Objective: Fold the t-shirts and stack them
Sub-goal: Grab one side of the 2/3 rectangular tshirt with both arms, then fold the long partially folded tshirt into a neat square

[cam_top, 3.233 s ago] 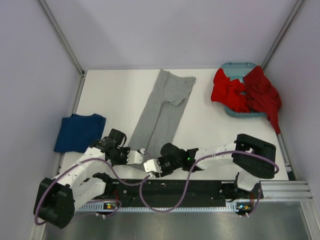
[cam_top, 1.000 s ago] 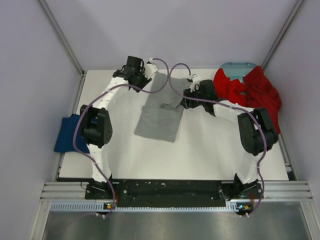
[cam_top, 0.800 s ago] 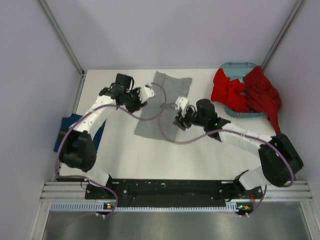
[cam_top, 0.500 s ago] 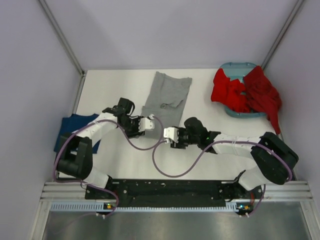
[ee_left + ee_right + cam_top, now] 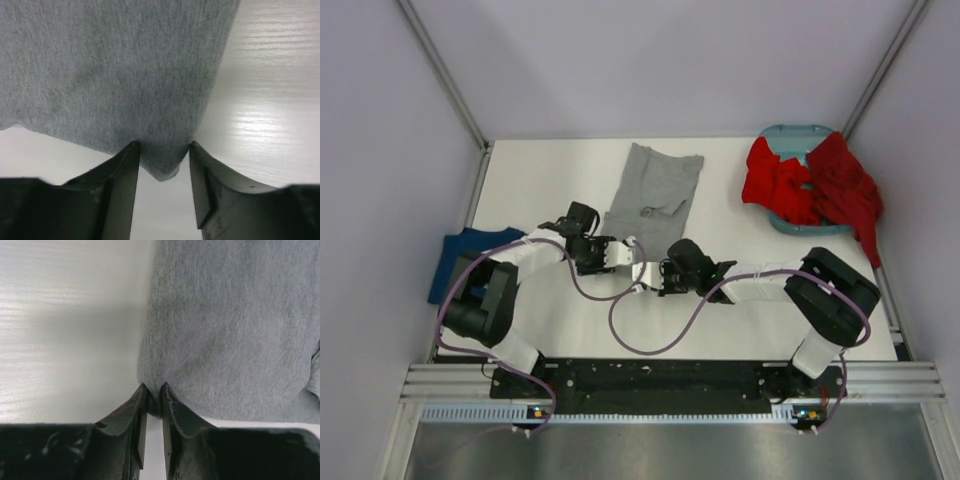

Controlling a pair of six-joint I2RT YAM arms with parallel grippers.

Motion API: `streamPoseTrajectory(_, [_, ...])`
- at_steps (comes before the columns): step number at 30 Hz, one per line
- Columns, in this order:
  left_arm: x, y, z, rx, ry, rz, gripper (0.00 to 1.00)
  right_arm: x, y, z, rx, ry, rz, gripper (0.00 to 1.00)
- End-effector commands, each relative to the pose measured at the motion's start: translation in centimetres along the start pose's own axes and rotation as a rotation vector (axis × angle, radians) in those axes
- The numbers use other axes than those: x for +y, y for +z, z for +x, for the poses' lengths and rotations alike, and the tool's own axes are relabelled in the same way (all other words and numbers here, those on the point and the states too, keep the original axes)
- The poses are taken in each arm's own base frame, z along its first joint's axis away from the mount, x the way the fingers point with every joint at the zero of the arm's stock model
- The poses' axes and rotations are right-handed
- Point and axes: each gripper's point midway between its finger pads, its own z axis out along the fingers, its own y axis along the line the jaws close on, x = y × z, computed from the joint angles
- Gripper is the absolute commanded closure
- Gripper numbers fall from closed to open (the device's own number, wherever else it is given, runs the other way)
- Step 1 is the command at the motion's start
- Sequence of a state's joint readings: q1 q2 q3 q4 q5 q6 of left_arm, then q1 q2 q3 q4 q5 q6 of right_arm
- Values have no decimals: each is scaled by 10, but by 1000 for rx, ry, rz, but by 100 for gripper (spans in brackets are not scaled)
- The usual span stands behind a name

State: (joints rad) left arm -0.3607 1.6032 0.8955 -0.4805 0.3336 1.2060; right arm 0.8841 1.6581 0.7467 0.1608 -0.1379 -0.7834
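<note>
The heather grey t-shirt (image 5: 655, 190) lies partly folded at the table's middle back. My left gripper (image 5: 623, 252) is at its near left corner; in the left wrist view (image 5: 162, 147) the jaws stand a narrow gap apart, with the grey corner (image 5: 160, 167) bunched between them. My right gripper (image 5: 642, 275) is at the near right corner; in the right wrist view (image 5: 154, 387) its jaws are pinched shut on the grey edge (image 5: 225, 330). A navy t-shirt (image 5: 450, 265) lies at the left edge. Red t-shirts (image 5: 780, 185) hang over the basket.
The teal plastic basket (image 5: 798, 132) stands at the back right corner, with red cloth (image 5: 850, 195) spilling over its rim towards the right wall. Purple cables loop from both arms over the near table. The white table (image 5: 540, 190) is walled on three sides.
The arms carried the shirt's near end to about its middle, folding up the near part. They then drew back, and both grippers have closed in on the folded shirt's near edge.
</note>
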Motion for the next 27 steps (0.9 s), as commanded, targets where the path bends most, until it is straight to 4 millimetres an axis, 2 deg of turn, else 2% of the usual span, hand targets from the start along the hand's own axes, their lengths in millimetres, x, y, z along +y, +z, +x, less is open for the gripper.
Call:
streamPoseTrajectory(1, [-7,16,11,66,19,16,61,-8,3,-4,24,23,31,91])
streamPoseTrajectory(2, [-5,15,9,64,12,14,81,-8,1,-4,29,24,28,96])
streamPoseTrajectory(3, [-5,13,8,66,2,10,95,-7,-2,-3,36,29,24,100])
streamPoseTrajectory(4, [-5,9,8,71,-10,9,100,-7,-6,-3,40,37,21,100])
streamPoseTrajectory(7, [-17,-8,11,111,-62,34,100,-2,-24,-14,34,82,11,100])
streamPoseTrajectory(9, [-31,-23,10,123,-101,57,100,10,-40,-27,26,128,-19,100])
streamPoseTrajectory(13, [-67,-64,2,102,-135,93,100,55,-72,-52,3,153,-136,100])
streamPoseTrajectory(19, [-143,-121,-10,72,-201,262,100,123,-135,-102,-124,250,-383,100])
streamPoseTrajectory(22, [-170,-148,-24,31,-179,311,100,138,-168,-126,-218,353,-474,100])
streamPoseTrajectory(24, [-172,-164,-38,-16,-171,293,100,136,-183,-134,-267,384,-477,100])
streamPoseTrajectory(27, [-144,-176,-63,-100,-183,190,100,120,-194,-136,-330,419,-403,100])
